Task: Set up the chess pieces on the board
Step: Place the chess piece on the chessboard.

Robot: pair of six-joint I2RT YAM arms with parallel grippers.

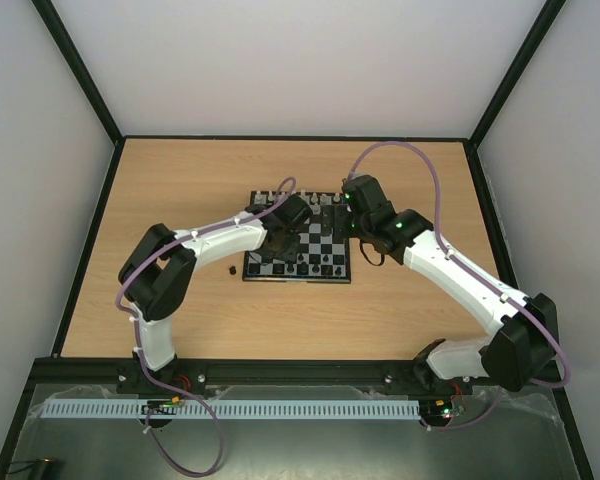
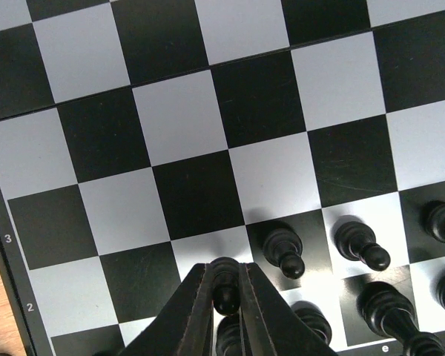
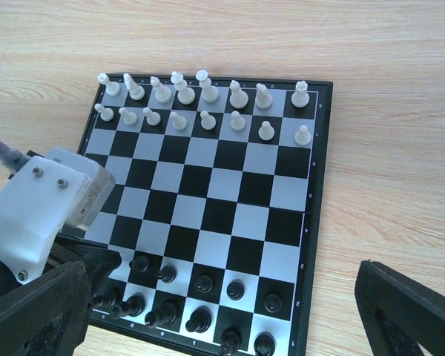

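Observation:
The board (image 1: 325,236) lies mid-table, seen close in the left wrist view (image 2: 178,126) and whole in the right wrist view (image 3: 230,185). My left gripper (image 2: 226,268) is shut on a black pawn (image 2: 226,288) over a pale square in the second row from the near edge. Other black chess pieces (image 2: 284,251) stand to its right, and they fill much of the two near rows (image 3: 200,285). My right gripper (image 3: 222,311) hangs open above the board's right side, holding nothing. From above, the left gripper (image 1: 278,240) sits over the board's left half.
White pieces (image 3: 200,96) fill the two far rows. One small black piece (image 1: 232,269) lies on the wooden table just left of the board. The left arm's white wrist (image 3: 44,200) covers the middle of the board's left edge. Black frame rails edge the table.

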